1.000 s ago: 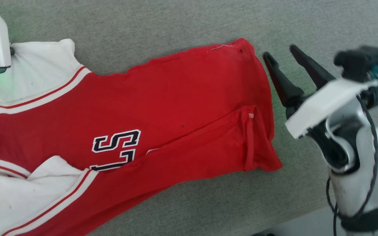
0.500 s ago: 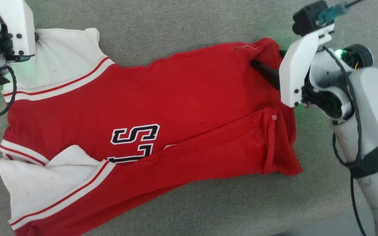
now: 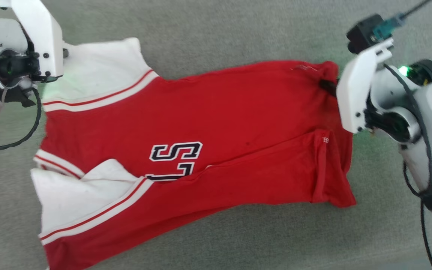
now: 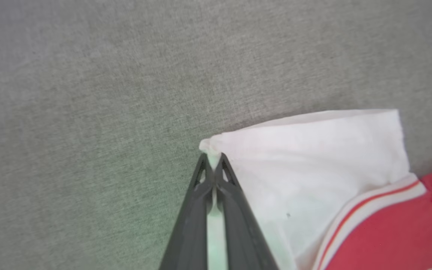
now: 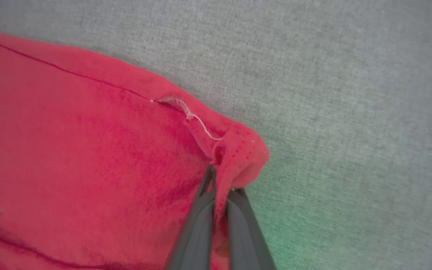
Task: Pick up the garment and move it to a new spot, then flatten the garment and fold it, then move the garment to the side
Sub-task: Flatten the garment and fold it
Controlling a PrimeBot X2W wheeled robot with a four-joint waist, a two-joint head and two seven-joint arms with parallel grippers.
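Observation:
The red garment [image 3: 216,123] lies spread on the grey fabric surface, partly folded over itself, with an "S" and part of another letter showing. In the left wrist view my left gripper [image 4: 211,162] is shut on the tip of the garment's white sleeve [image 4: 313,157]. That same sleeve [image 3: 99,71] sits at the upper left of the head view, beside the left wrist housing [image 3: 36,41]. My right gripper [image 5: 221,180] is shut on the garment's red hem corner [image 5: 238,157], where a loose white thread shows. One dark finger [image 3: 327,85] of it lies on the hem at the upper right.
The grey woven surface [image 3: 238,30] runs all around the garment. A second white sleeve [image 3: 77,195] lies folded at the lower left. Black cables hang from both wrists.
The right gripper has come in from beside the hem and shut on its top corner. The whole head view has shifted, so the camera has moved. The left gripper keeps hold of the sleeve.

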